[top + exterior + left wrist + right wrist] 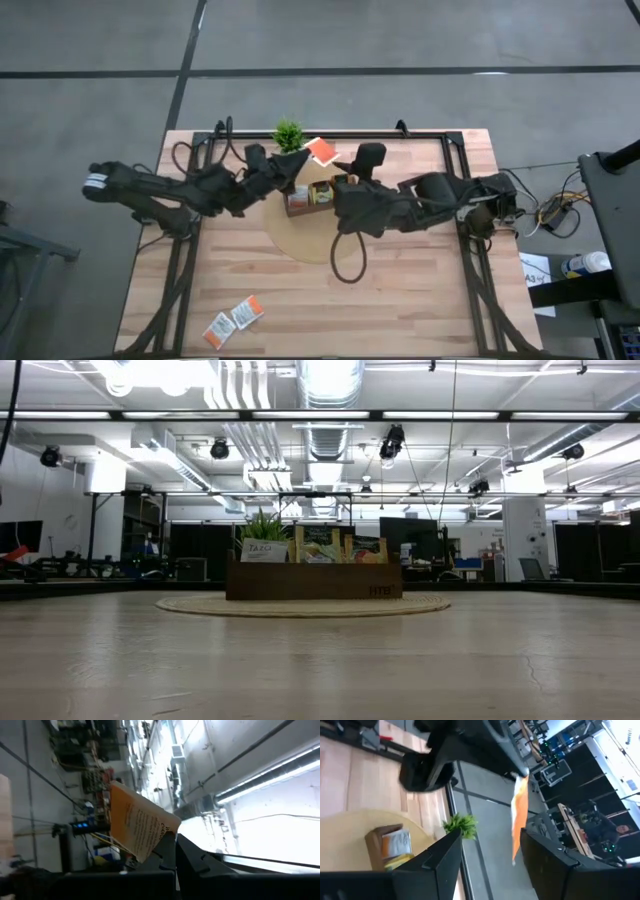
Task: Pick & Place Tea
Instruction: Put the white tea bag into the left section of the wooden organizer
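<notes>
Orange-and-white sachet point(321, 151) pinched in the raised left gripper's point(303, 163) closed jaws; right gripper's point(368, 156) jaws gape empty.

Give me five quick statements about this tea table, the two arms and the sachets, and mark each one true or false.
1. The left gripper is shut on an orange sachet. True.
2. The right gripper has its jaws shut. False: they stand open, holding nothing.
3. Two loose sachets lie near the table's front left corner. True.
4. The potted plant stands inside the brown tray. False: it stands on the table beside the tray.
5. The tray sits on a round mat. True.
</notes>
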